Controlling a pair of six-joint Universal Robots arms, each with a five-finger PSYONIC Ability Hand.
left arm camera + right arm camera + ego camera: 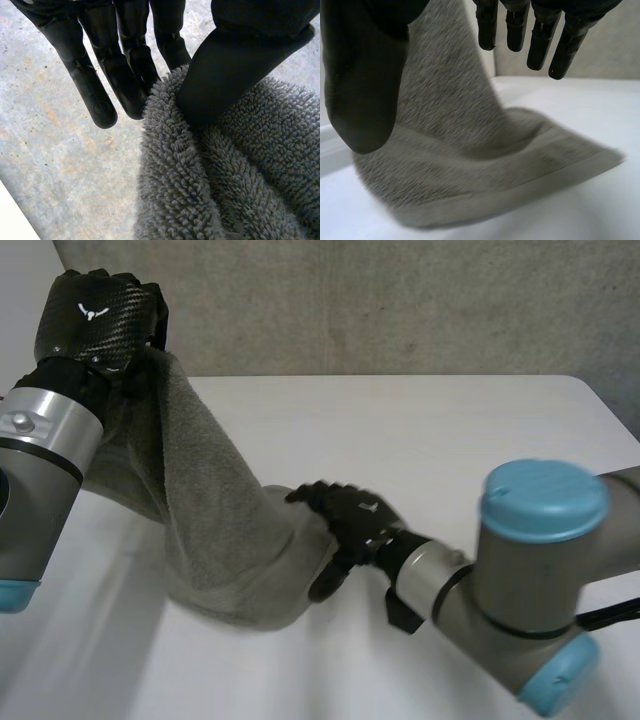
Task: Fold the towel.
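In the head view, the left hand (95, 320) holds the towel (215, 530) up by one end. The rest drapes to the table (450, 420), beside the right hand (350, 515).

In the left wrist view, the thumb (230, 65) pinches the pile against the fingers (130, 85).

In the right wrist view, that hand's fingers hang straight and hold nothing.

The towel looks soft, limp and light, and is best taken at a corner.

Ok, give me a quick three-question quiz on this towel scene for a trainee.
1. True or false: the left hand holds part of the towel up off the table.
2. The right hand is: A) open at the towel's low end, B) fisted on bare table, C) raised above the left hand.
3. Fill in: the left hand pinches the towel between its fingers and ____.
Key: 1 true; 2 A; 3 thumb.
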